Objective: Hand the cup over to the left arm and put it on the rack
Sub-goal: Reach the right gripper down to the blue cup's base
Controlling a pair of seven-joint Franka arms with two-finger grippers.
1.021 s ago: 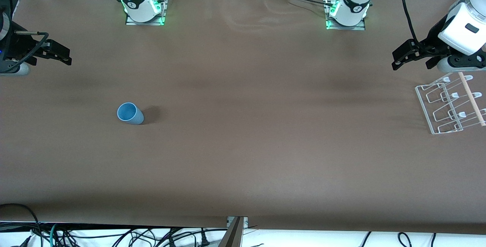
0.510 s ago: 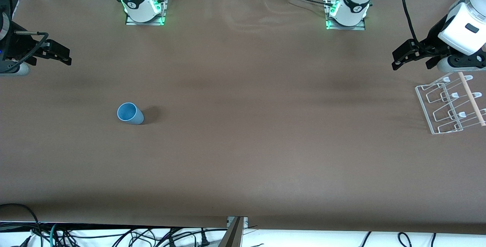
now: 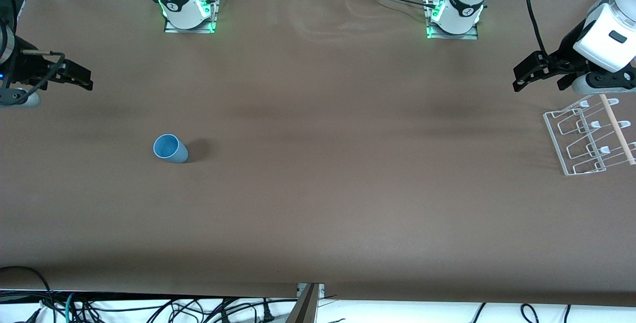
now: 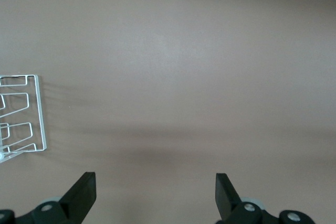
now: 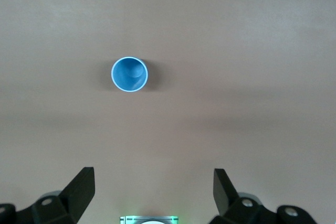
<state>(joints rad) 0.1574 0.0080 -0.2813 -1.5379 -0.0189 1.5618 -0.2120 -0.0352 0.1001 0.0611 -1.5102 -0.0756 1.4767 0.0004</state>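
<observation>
The light-blue cup (image 3: 170,148) stands upright on the brown table toward the right arm's end, and the right wrist view looks down into the mouth of the cup (image 5: 129,74). My right gripper (image 3: 88,78) hovers open and empty at that end of the table, well apart from the cup; the open right gripper (image 5: 154,170) holds nothing. The white wire rack (image 3: 589,134) with its wooden rod lies at the left arm's end. Beside the rack hovers my left gripper (image 3: 519,78), open and empty. In the left wrist view the rack (image 4: 21,114) shows off to one side of the left gripper (image 4: 155,177).
Both arm bases, lit green, stand at the table's edge farthest from the front camera: the right arm's base (image 3: 189,12) and the left arm's base (image 3: 452,17). Cables (image 3: 149,308) hang below the table's near edge. Bare brown table (image 3: 348,164) lies between cup and rack.
The right arm's hand has shifted slightly at its end of the table. The cup, the rack and the left arm have not moved.
</observation>
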